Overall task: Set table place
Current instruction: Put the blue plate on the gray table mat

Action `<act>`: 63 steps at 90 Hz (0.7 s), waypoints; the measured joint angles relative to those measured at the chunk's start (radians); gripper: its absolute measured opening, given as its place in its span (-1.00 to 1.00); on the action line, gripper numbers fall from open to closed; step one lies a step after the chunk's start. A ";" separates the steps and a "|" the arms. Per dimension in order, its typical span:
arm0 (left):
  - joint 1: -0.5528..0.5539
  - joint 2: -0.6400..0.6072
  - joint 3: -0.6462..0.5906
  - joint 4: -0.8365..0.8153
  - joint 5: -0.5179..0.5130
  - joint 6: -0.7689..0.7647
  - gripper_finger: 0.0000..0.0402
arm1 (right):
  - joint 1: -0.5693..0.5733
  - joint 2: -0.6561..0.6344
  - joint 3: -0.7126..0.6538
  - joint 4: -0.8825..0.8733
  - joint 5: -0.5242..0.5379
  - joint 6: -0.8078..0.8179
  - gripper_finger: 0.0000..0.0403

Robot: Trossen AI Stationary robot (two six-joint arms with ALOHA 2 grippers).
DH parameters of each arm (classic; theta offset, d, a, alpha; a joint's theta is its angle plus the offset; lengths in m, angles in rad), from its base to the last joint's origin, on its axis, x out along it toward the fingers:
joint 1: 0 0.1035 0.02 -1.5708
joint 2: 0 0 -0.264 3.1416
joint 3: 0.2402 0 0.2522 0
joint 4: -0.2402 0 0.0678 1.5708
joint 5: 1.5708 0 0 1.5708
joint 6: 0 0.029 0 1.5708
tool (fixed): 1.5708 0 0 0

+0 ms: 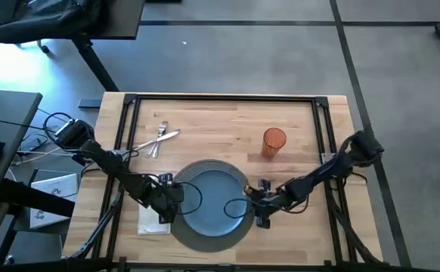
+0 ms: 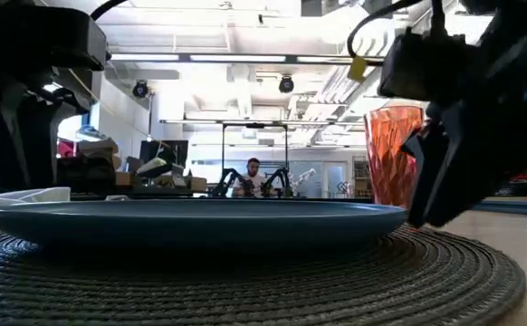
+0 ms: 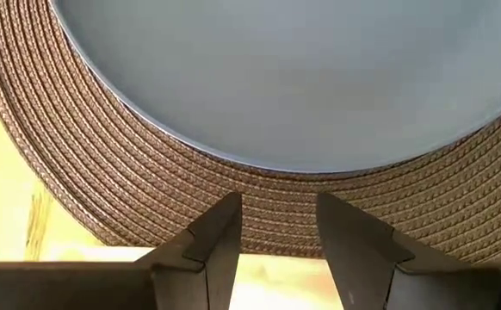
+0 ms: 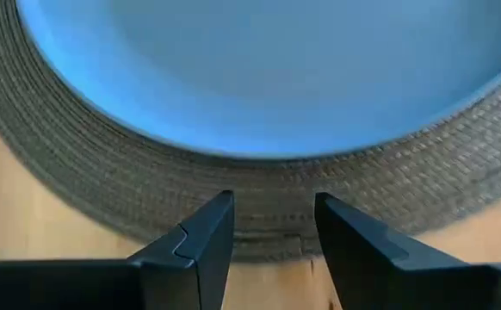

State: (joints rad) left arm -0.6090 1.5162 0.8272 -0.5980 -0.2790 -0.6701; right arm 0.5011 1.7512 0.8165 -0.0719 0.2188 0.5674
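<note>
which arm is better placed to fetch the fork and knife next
Left, probably. The cutlery lies on the table behind the left side of the placemat, nearer the left gripper at the plate's left rim. The right gripper, open at the opposite rim, sits closer to the orange cup.

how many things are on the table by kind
placemat: 1
plate: 1
cup: 1
napkin: 1
cutlery pile: 1, pieces crossed
total: 5
</note>
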 joint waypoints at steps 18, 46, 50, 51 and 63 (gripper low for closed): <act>0.000 0.000 0.000 0.000 0.003 -0.010 -0.32 | -0.001 0.004 0.003 -0.069 0.028 -0.002 -0.26; 0.000 0.000 0.000 0.001 0.006 -0.015 -0.32 | 0.004 -0.034 0.003 -0.238 0.043 0.105 -0.26; 0.000 0.000 0.000 0.001 0.006 -0.018 -0.32 | 0.006 -0.035 0.003 -0.248 0.043 0.113 -0.26; 0.000 0.000 0.000 0.001 0.006 -0.018 -0.32 | 0.007 -0.035 0.003 -0.251 0.043 0.116 -0.26; 0.000 0.000 0.000 0.000 0.008 -0.018 -0.32 | 0.017 -0.049 0.003 -0.305 0.027 0.163 -0.26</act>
State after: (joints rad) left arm -0.6090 1.5162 0.8272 -0.5976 -0.2710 -0.6880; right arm 0.5185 1.7025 0.8196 -0.3769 0.2459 0.7300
